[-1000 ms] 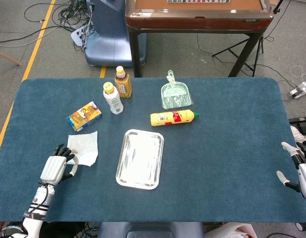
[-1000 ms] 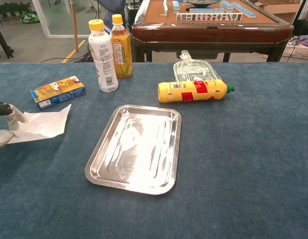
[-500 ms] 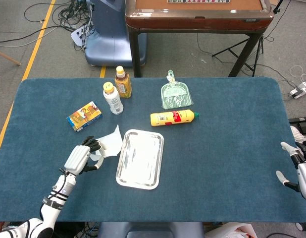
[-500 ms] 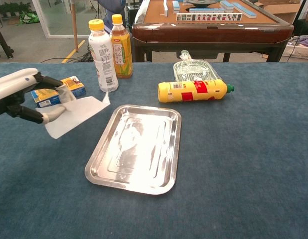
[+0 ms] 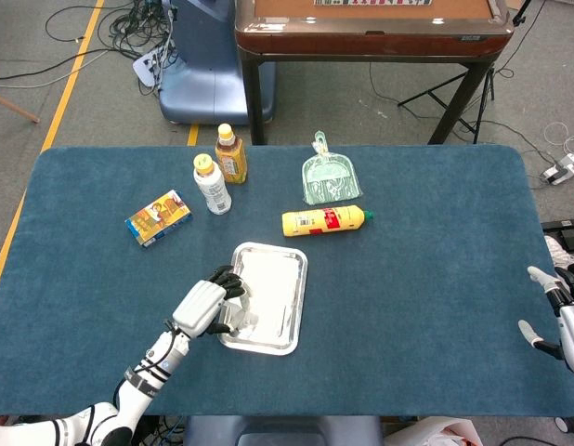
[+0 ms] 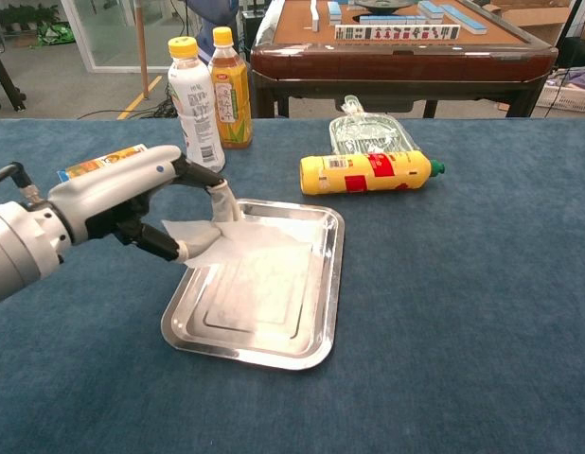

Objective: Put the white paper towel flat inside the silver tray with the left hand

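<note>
The white paper towel [image 6: 255,257] hangs over the silver tray [image 6: 302,350], its far part draped onto the tray's floor and its near corner lifted. My left hand [image 6: 155,203] pinches that corner at the tray's left rim. From above, the left hand [image 5: 209,305] covers the tray's [image 5: 287,321] lower left part and the towel [image 5: 259,279] spreads over the tray's middle. My right hand [image 5: 558,311] hovers above the table's right edge, fingers apart, holding nothing.
A yellow bottle [image 5: 324,220] lies behind the tray, with a green dustpan [image 5: 329,177] beyond it. A white bottle [image 5: 212,184] and a tea bottle [image 5: 230,153] stand at the back left. A blue-and-orange box [image 5: 158,217] lies left of the tray.
My left hand carried the towel from the table's left side rightward over the tray, where it now drapes. The right hand stayed still.
</note>
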### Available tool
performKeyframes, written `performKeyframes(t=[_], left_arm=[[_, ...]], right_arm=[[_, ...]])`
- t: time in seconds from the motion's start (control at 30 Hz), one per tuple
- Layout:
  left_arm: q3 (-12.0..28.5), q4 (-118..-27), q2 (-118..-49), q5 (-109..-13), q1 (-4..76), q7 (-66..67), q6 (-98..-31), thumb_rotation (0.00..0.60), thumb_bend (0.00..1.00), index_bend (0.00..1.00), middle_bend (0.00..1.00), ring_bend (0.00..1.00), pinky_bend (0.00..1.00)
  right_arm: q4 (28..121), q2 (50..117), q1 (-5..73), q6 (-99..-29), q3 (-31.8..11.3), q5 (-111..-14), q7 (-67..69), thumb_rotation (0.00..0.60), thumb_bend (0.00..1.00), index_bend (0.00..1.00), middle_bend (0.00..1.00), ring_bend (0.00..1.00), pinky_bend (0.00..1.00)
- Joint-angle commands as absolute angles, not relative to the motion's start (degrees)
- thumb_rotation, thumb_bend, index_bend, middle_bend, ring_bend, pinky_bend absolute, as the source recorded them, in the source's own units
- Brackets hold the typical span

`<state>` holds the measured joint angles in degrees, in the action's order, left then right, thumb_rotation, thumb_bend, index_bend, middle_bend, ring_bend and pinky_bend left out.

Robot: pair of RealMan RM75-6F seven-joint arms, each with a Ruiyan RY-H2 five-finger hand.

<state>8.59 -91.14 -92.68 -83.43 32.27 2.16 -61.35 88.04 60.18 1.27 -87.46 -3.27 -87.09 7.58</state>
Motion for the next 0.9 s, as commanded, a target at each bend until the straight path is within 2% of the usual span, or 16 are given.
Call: performKeyframes(t=[0.03, 0.37, 0.63, 0.9], left_arm=[[8.12, -90.69, -95.19, -82.33, 33.72, 8.97, -60.67, 0.600, 0.43, 0.59, 0.39, 0.24, 0.09], [7.99, -90.15, -98.68, -77.09, 34.47, 21.75, -60.96, 0.600, 0.43, 0.60, 0.39, 0.24, 0.09], [7.69, -95.26, -97.55, -69.40, 34.84, 33.93, -60.84, 0.600, 0.43, 0.61, 0.39, 0.24, 0.09], [9.08, -94.98, -99.49, -64.48, 35.32, 41.62, -65.16, 0.600, 0.43, 0.61, 0.39, 0.25, 0.09]], right_arm=[[87.80, 60.33, 1.32, -87.35, -3.25, -87.09, 7.82, 0.600, 0.26, 0.17, 0.26, 0.10, 0.18], [86.81, 60.61, 1.41, -86.99, -3.23, -86.93, 8.75, 0.600, 0.26, 0.17, 0.26, 0.10, 0.18], [86.13, 60.83, 1.57, -86.88, -3.28, -87.01, 9.51, 0.600, 0.26, 0.17, 0.26, 0.10, 0.18], [85.51, 61.16, 1.59, -86.77, -3.15, -87.09, 10.00, 0.600, 0.26, 0.17, 0.26, 0.10, 0.18]])
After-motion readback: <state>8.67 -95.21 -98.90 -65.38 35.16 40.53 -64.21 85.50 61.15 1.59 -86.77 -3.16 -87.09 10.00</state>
